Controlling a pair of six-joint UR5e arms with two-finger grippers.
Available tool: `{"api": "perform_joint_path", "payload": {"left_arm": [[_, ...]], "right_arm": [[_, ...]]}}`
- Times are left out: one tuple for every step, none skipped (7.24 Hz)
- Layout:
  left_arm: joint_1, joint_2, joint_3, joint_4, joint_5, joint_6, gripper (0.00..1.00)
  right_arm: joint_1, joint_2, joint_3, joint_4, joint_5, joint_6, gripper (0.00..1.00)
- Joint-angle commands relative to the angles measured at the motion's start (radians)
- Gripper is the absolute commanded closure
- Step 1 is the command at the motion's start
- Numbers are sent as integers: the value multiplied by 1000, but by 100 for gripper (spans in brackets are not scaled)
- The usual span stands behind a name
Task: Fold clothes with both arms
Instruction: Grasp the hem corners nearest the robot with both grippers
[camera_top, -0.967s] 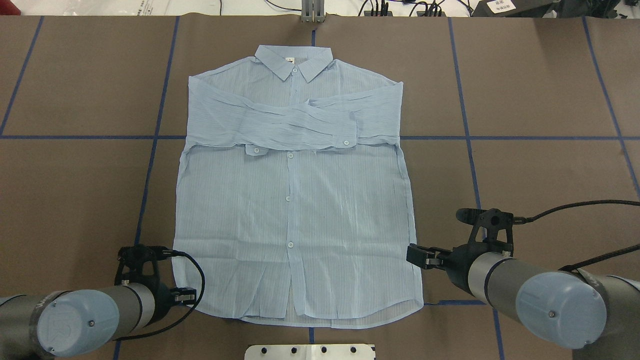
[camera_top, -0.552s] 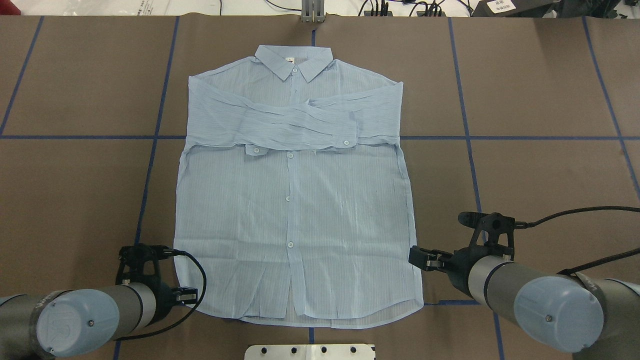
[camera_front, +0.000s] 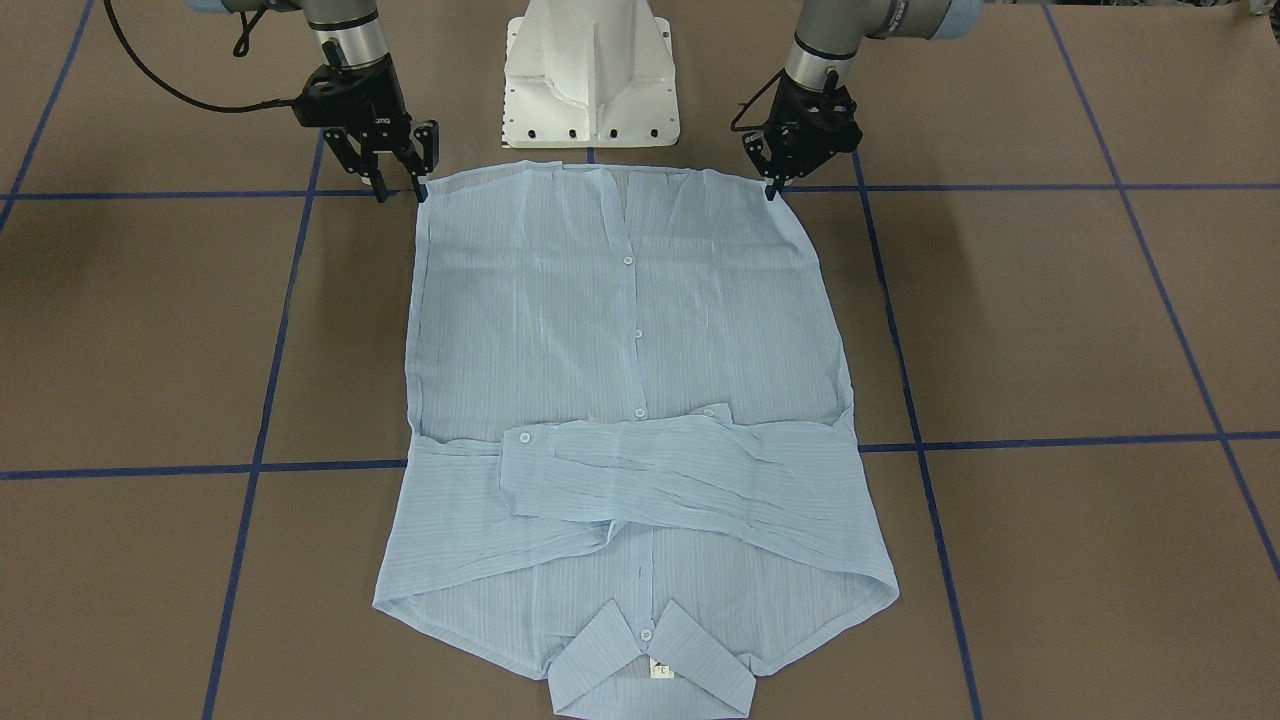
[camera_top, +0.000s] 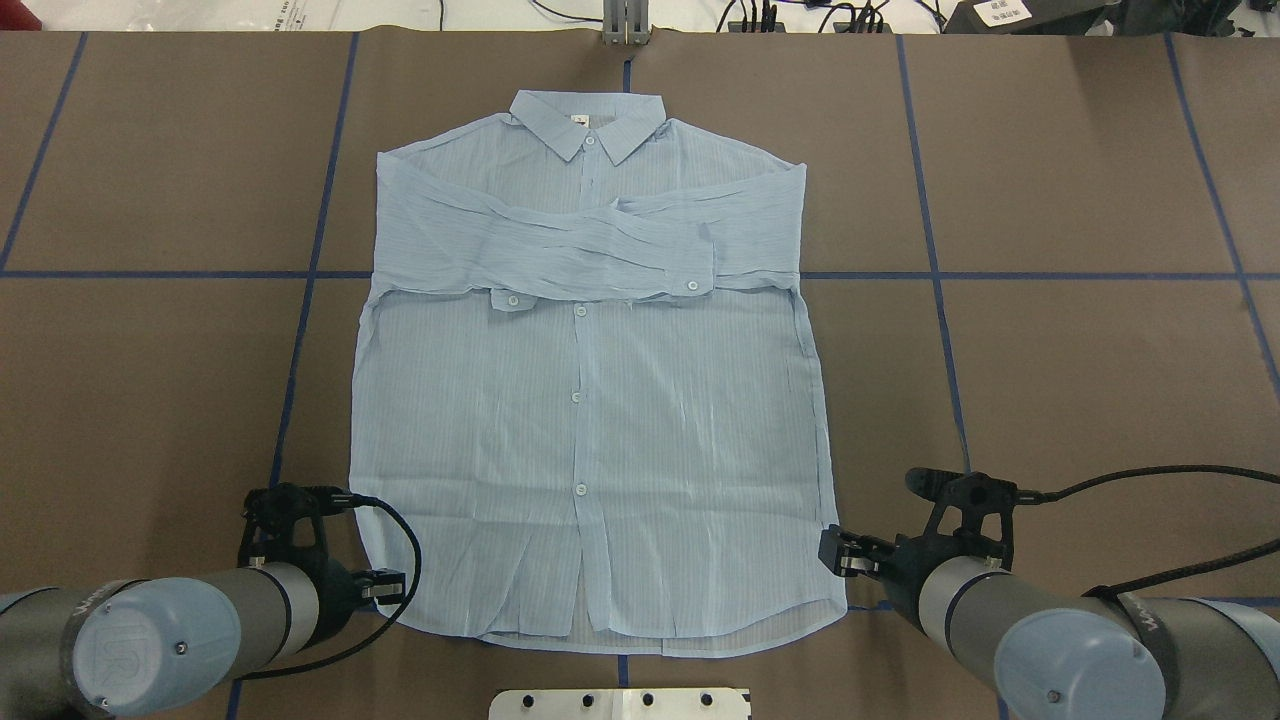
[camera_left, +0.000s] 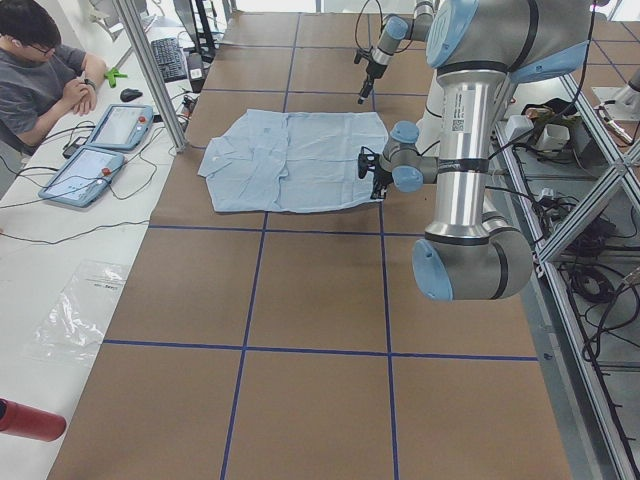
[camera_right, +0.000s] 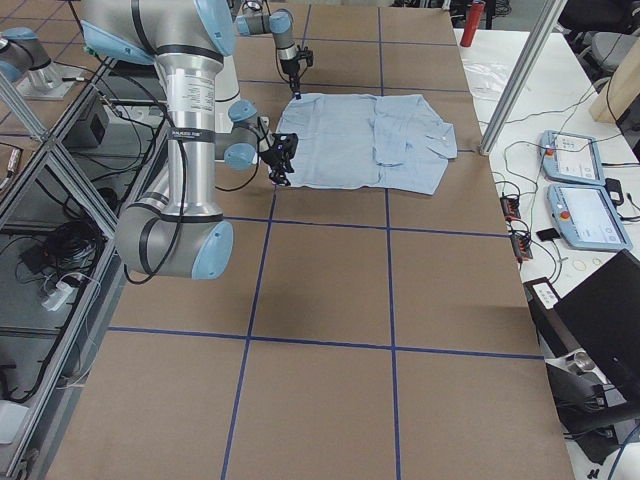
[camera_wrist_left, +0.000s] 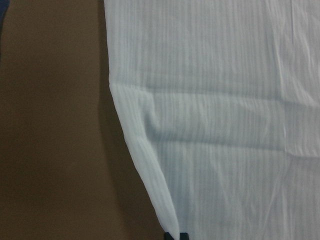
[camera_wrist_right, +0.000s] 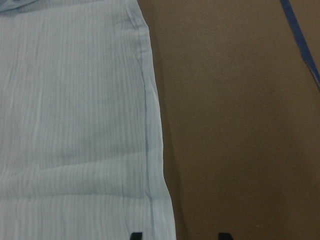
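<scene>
The pale blue striped shirt (camera_top: 590, 420) lies flat and buttoned on the brown table, collar at the far end and both sleeves folded across the chest. It also shows in the front view (camera_front: 630, 330). My left gripper (camera_top: 392, 585) is low at the hem's left corner. In the left wrist view its tips (camera_wrist_left: 175, 236) are pressed together on the shirt's edge (camera_wrist_left: 225, 125). My right gripper (camera_top: 835, 555) is at the hem's right corner. It is open, and in the right wrist view (camera_wrist_right: 179, 235) it straddles the shirt's side edge (camera_wrist_right: 75, 125).
The white pedestal base (camera_front: 590, 80) stands just behind the hem, between the arms. Blue tape lines (camera_top: 310, 275) cross the brown table cover. In the left side view an operator (camera_left: 40, 70) sits past the table's far edge, with tablets (camera_left: 100, 150) on a side bench.
My right gripper has moved back along the shirt's right edge toward the hem corner. My left gripper has shifted slightly inward toward the hem. The shirt has not moved.
</scene>
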Motion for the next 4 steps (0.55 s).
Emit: {"api": "perform_joint_path", "payload": {"left_arm": [[0, 1, -7, 0, 36, 0, 100], [0, 3, -6, 0, 42, 0, 100], [0, 1, -7, 0, 44, 0, 100], [0, 3, -6, 0, 44, 0, 100]], "right_arm": [[-61, 7, -23, -9, -57, 24, 45], [-81, 8, -23, -9, -72, 24, 45], [-94, 8, -30, -9, -86, 25, 45], [-106, 10, -37, -9, -95, 25, 45]]}}
